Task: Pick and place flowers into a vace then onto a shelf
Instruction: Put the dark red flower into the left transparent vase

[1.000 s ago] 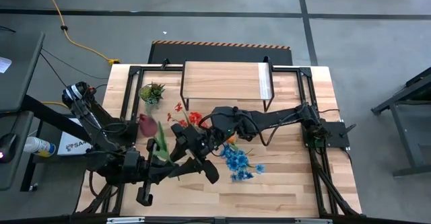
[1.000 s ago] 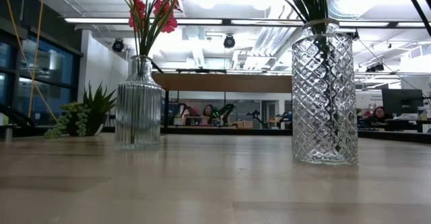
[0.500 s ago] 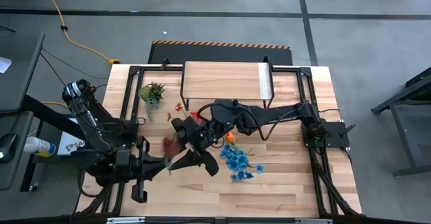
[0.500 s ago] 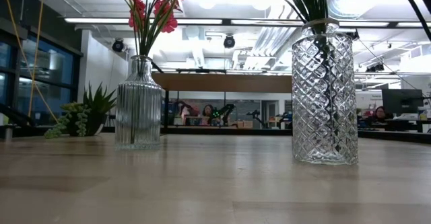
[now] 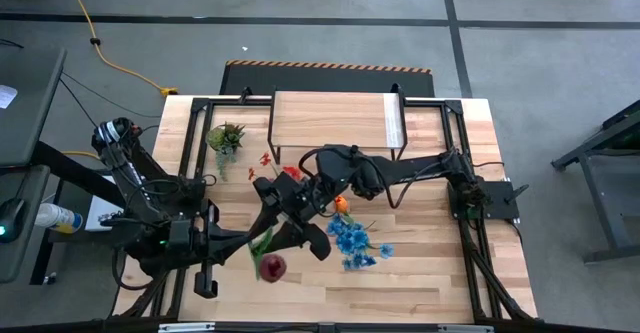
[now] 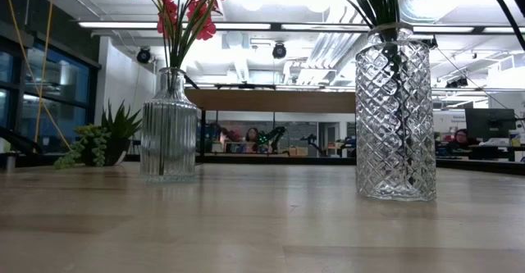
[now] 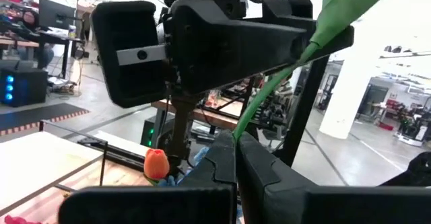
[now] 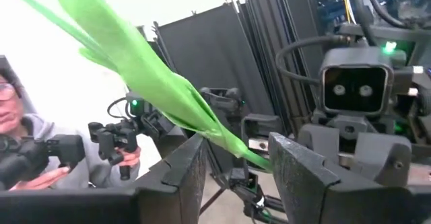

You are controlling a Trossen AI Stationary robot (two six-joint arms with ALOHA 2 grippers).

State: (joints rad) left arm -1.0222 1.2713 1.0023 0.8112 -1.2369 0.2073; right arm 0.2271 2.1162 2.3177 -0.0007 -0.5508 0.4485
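Two end effectors work mid-desk: left end effector (image 7: 236, 158) clamped on the dark pink bud's (image 5: 272, 267) green stem, bud hanging toward the desk's front edge, right end effector (image 8: 232, 158) fingers apart around the same stem; it looks light, floppy, so grip low on the stem.

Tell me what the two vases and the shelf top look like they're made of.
Ribbed vase: clear glass, seemingly; the room shows through its vertical ridges. Diamond-cut vase: also clear, glass or possibly acrylic, with a faceted pattern and green stems visible inside. Shelf top: light wood plank, matte, with faint grain.
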